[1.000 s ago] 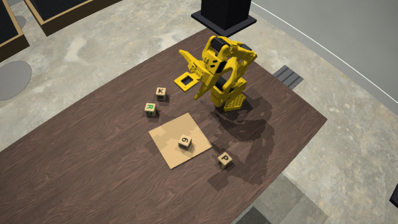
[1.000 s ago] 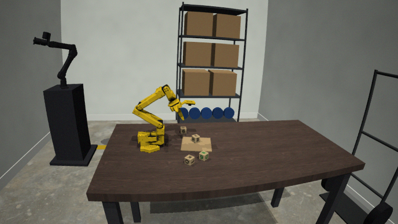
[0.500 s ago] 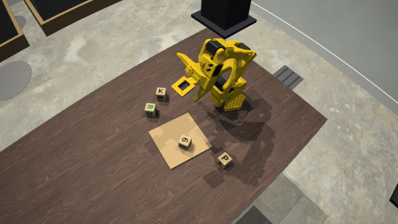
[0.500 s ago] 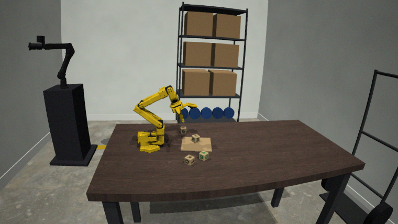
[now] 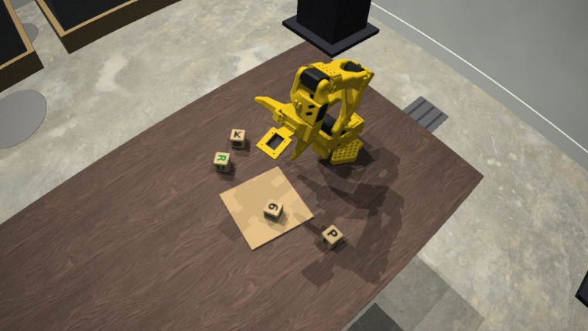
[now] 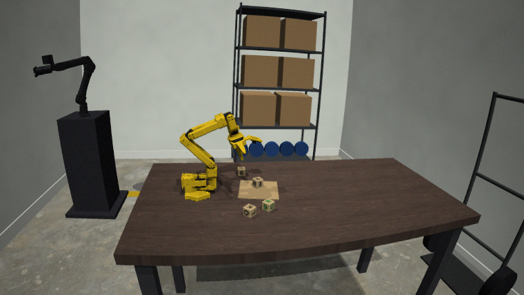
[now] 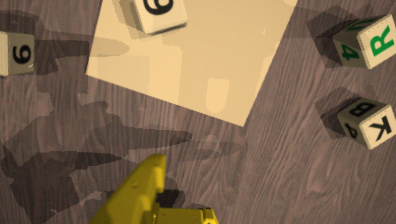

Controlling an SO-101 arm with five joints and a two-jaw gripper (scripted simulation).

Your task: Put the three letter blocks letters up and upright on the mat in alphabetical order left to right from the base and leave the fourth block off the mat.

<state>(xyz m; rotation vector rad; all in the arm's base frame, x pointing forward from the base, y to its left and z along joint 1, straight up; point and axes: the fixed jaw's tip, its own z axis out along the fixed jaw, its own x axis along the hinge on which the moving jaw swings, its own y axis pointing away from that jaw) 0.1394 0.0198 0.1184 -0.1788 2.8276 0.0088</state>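
claw [image 5: 283, 123] spread wide, holding nothing, raised above the surface [image 5: 123, 247] near the mat's [image 5: 251, 197] base-side corner. block showing 9 [image 5: 273, 209] sits on the mat (the only block there). k block [image 5: 237, 137] and r block [image 5: 221, 161] lie close together off the mat; p block [image 5: 331, 236] lies off its opposite side.

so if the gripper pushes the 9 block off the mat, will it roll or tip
The 9 block is a flat-faced cube, so it would likely slide, not roll. A high push might tip it. The thin mat lies loose on the table and may drag along.
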